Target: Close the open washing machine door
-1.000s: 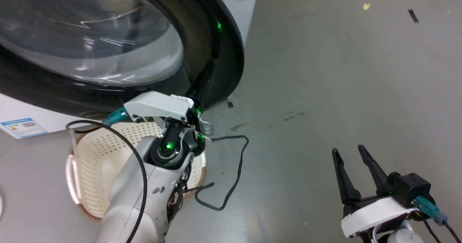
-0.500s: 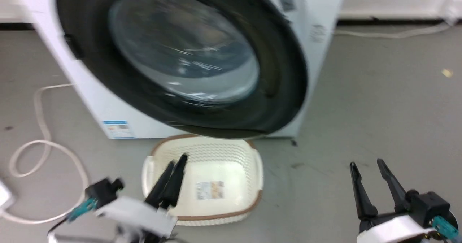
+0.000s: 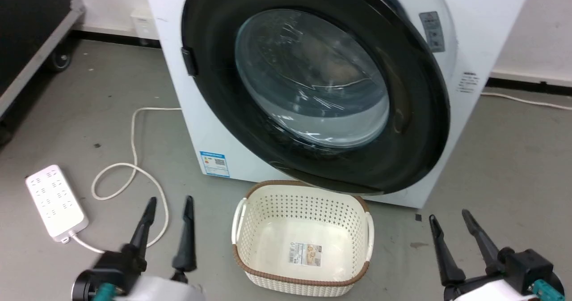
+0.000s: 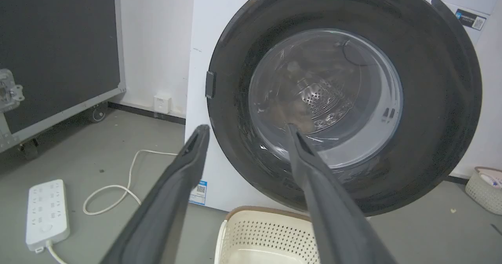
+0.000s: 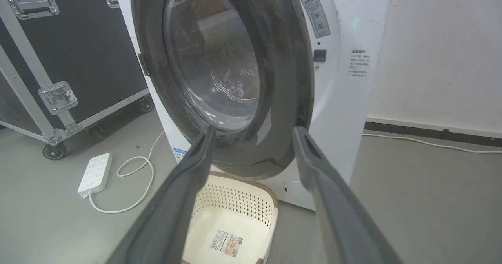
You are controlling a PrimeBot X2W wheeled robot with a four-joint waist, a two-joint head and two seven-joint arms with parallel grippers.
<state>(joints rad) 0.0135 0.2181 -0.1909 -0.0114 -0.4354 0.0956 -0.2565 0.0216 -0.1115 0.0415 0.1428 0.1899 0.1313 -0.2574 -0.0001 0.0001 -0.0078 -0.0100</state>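
Note:
The washing machine door (image 3: pixel 313 77), a wide black ring around a bulging glass window, stands ajar, its right edge away from the white machine front (image 3: pixel 482 32). It is not latched. The left wrist view faces the door (image 4: pixel 325 99) squarely, and the right wrist view takes the door (image 5: pixel 211 60) from its right side. My left gripper (image 3: pixel 170 200) hangs open at the lower left, well short of the machine and holding nothing. It shows in its own view as the left gripper (image 4: pixel 247 127). My right gripper (image 3: pixel 448 215) stands open and empty at the lower right, and again as the right gripper (image 5: pixel 255 130).
A cream perforated basket (image 3: pixel 304 243) sits on the grey floor just before the door. A white power strip (image 3: pixel 56 200) and its looped cable (image 3: pixel 134 158) lie at the left. A black wheeled case (image 5: pixel 59 52) stands left of the machine. A small white basket (image 4: pixel 484 183) sits far right.
The head camera has pulled back and up. My left arm left the door's edge and moved to the lower left, its fingers spreading apart. The door is still partly open.

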